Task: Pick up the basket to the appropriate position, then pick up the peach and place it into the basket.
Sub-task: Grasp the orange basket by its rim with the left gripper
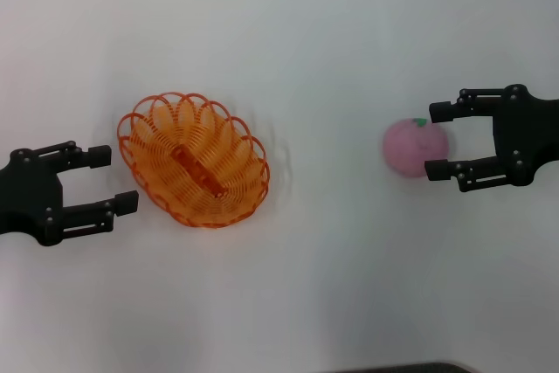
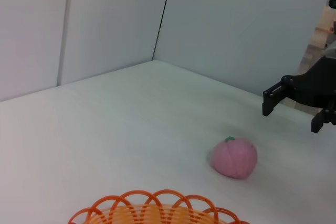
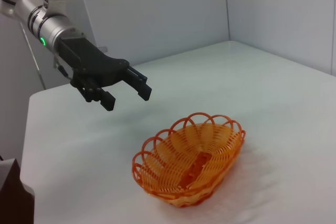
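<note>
The orange wire basket (image 1: 194,161) lies empty on the white table, left of the middle. It also shows in the right wrist view (image 3: 191,163), and its rim shows in the left wrist view (image 2: 152,205). My left gripper (image 1: 113,179) is open just left of the basket, raised above the table in the right wrist view (image 3: 126,97). The pink peach (image 1: 410,148) sits on the table to the right, green mark on top; it also shows in the left wrist view (image 2: 234,157). My right gripper (image 1: 435,140) is open, its fingertips either side of the peach's right part. In the left wrist view it (image 2: 294,111) hangs higher than the peach.
The white table (image 1: 314,58) has pale walls meeting in a corner behind it (image 2: 163,19). The table's edge (image 3: 26,129) runs behind my left arm. A dark strip shows at the near edge (image 1: 419,366).
</note>
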Action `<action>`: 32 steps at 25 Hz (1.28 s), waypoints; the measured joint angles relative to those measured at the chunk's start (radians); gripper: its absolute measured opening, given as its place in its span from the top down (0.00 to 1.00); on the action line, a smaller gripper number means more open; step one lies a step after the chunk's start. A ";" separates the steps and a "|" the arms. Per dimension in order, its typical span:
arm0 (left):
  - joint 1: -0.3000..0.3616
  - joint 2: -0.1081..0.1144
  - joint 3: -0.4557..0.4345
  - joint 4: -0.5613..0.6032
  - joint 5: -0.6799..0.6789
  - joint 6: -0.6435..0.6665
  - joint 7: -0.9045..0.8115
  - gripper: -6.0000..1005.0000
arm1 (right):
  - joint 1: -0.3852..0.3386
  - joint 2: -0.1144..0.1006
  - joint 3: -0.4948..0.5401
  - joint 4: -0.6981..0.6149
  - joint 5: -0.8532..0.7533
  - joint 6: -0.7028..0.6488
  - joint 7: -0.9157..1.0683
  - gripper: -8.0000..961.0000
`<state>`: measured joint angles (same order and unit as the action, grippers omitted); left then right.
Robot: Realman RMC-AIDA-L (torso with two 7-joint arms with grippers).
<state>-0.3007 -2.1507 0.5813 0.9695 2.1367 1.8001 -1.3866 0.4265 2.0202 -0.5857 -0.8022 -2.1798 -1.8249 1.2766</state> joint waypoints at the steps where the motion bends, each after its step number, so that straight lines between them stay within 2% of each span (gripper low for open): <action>1: 0.000 0.000 0.000 0.000 0.000 0.000 -0.001 0.22 | 0.000 0.000 -0.001 0.000 0.000 0.002 0.000 0.11; 4: -0.001 0.000 0.000 0.011 -0.008 0.001 -0.024 0.22 | 0.000 0.002 -0.006 0.000 0.000 0.013 0.000 0.11; 10: -0.034 0.005 -0.001 0.119 -0.033 0.015 -0.215 0.22 | 0.000 0.005 -0.008 0.000 -0.001 0.016 0.000 0.11; 11: -0.066 0.001 0.005 0.186 -0.024 -0.005 -0.320 0.22 | 0.000 0.005 -0.008 0.000 -0.001 0.016 0.000 0.11; 14: -0.116 0.005 0.039 0.246 0.002 -0.024 -0.462 0.22 | 0.000 0.005 -0.008 0.000 -0.001 0.016 0.002 0.11; 18: -0.228 0.032 0.104 0.302 0.084 -0.041 -0.694 0.22 | 0.000 0.008 -0.008 0.000 -0.002 0.017 0.002 0.11; 20: -0.261 0.038 0.117 0.306 0.115 -0.052 -0.733 0.22 | -0.001 0.010 -0.008 0.003 -0.002 0.017 -0.001 0.11; 22: -0.326 0.050 0.173 0.304 0.208 -0.083 -0.810 0.22 | -0.002 0.011 -0.008 0.007 -0.002 0.017 -0.004 0.11; 25: -0.383 0.057 0.244 0.291 0.315 -0.127 -0.879 0.22 | -0.004 0.013 -0.008 0.009 -0.002 0.018 -0.005 0.11; 28: -0.458 0.056 0.321 0.223 0.454 -0.181 -0.934 0.22 | -0.008 0.014 -0.008 0.010 -0.002 0.019 -0.006 0.11; 32: -0.524 0.043 0.359 0.090 0.584 -0.248 -0.955 0.22 | -0.013 0.014 -0.008 0.017 -0.002 0.022 -0.006 0.11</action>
<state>-0.8247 -2.1079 0.9400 1.0592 2.7208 1.5522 -2.3416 0.4136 2.0341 -0.5936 -0.7854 -2.1813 -1.8029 1.2702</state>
